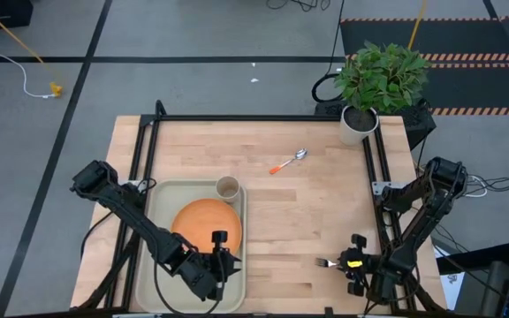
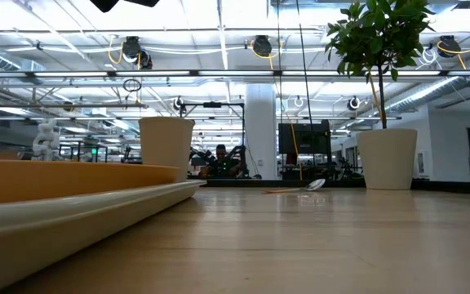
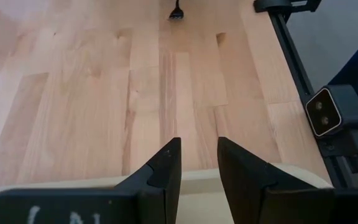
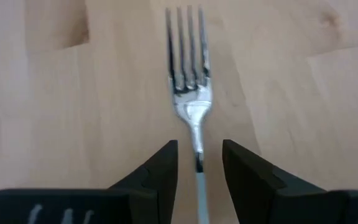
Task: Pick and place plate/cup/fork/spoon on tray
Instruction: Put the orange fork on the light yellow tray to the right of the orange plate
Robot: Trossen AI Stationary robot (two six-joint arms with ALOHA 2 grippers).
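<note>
The orange plate [image 1: 203,219] lies on the pale tray [image 1: 162,199] at the table's near left. The tan cup [image 1: 227,187] stands in the tray's far right corner. The spoon [image 1: 288,162] lies on the bare table farther back. The fork [image 4: 190,74] lies near the table's near right, tines toward the tray. My right gripper [image 4: 199,163] is open, its fingers on either side of the fork's thin neck [image 4: 197,140] with a gap on each side. The fork's handle is hidden under the gripper. My left gripper [image 3: 199,167] is open and empty, over the tray's right rim [image 3: 197,177].
A white pot with a green plant [image 1: 360,119] stands at the far right corner. Black frame rails [image 1: 383,177] run along the table's sides and far edge. Bare wood lies between the tray and the fork.
</note>
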